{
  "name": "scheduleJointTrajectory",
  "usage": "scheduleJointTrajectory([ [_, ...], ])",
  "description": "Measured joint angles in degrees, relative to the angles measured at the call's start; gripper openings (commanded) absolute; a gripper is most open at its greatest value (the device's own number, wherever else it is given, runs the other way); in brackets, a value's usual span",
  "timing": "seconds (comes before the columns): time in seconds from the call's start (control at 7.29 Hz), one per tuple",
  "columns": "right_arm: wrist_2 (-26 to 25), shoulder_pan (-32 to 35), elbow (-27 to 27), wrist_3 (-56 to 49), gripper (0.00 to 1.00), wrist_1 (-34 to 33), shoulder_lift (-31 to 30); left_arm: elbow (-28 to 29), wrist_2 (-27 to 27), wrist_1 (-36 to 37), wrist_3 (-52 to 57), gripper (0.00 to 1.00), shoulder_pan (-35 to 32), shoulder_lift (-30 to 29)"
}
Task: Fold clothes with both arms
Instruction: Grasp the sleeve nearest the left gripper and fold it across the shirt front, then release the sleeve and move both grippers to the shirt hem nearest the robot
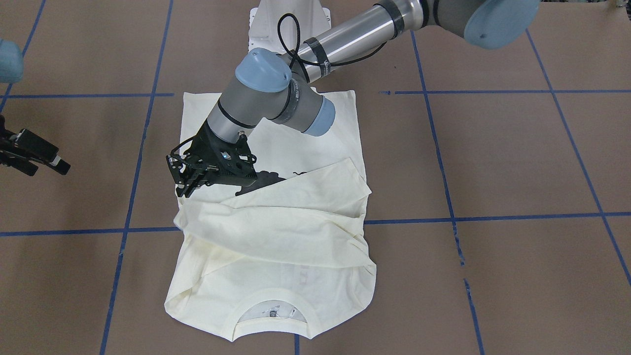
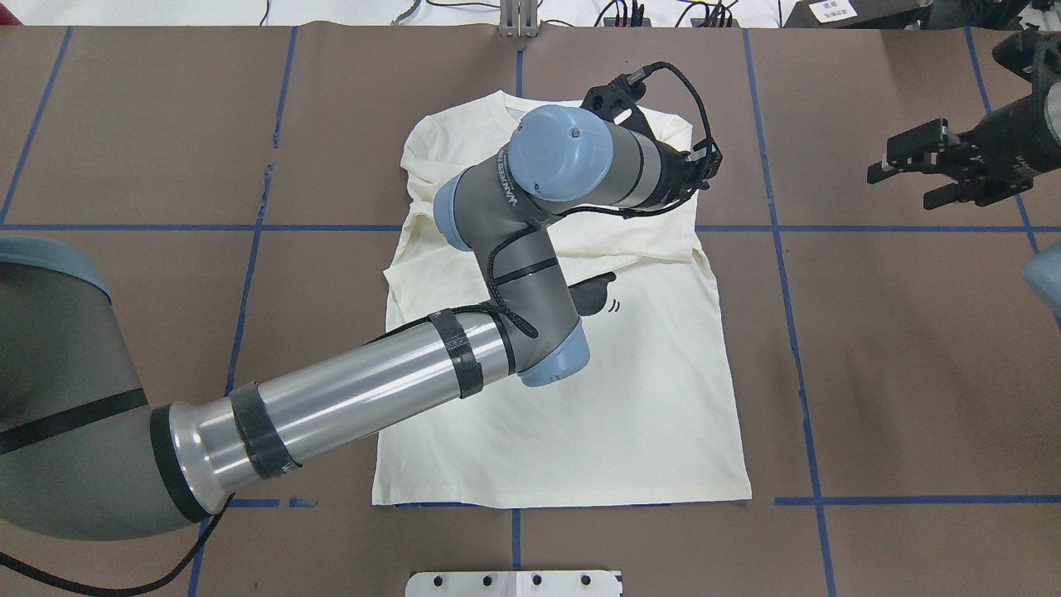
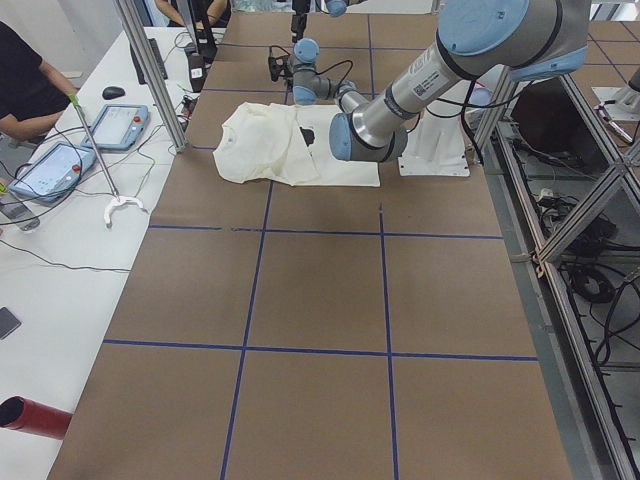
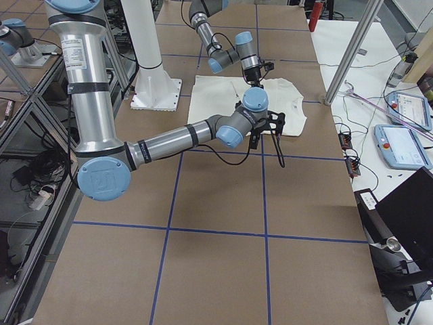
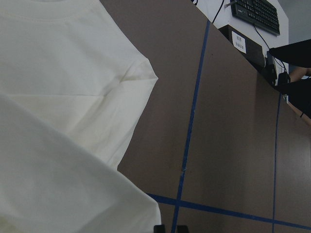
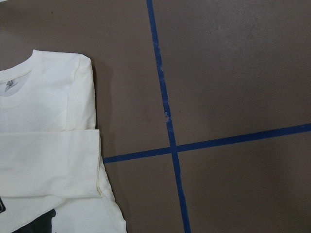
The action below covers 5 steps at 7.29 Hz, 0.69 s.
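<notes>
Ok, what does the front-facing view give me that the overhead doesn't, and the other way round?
Front-facing only: the shirt's whole collar with its label, both sleeves folded across the chest, and the left gripper low at a sleeve's end, nearly shut. Overhead only: the full hem, and the right gripper whole, open over bare table, off the cloth. Both: the left arm reaching over the shirt and part of the black print.

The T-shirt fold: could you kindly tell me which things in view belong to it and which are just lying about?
Belongs to the job: cream T-shirt; left hand, at its edge; right hand, off to the side.
Lying about: tablet-like controller; computer mouse; red cylinder; keyboard.
</notes>
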Motion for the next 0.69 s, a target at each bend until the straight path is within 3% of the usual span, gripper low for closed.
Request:
scheduleJointTrajectory([
  [0.14, -0.5, -1.4, 0.5, 1.2, 1.0, 0.0, 0.3, -7.0, -2.4, 3.0, -0.9, 0.65, -1.0, 3.5],
  [0.27, -3.5, -5.2, 2.5, 5.7, 1.0, 0.0, 0.4, -17.8, -6.1, 7.6, -1.0, 0.65, -2.7, 10.6],
  [0.55, -20.4, -21.5, 9.5, 23.9, 1.0, -0.3, 0.3, -38.6, -10.0, 15.5, 2.4, 0.65, -5.6, 26.9],
  [0.69, -29.7, -30.6, 12.9, 32.7, 0.99, -1.2, 0.1, -45.1, -10.3, 19.7, 6.3, 0.65, -6.9, 32.3],
])
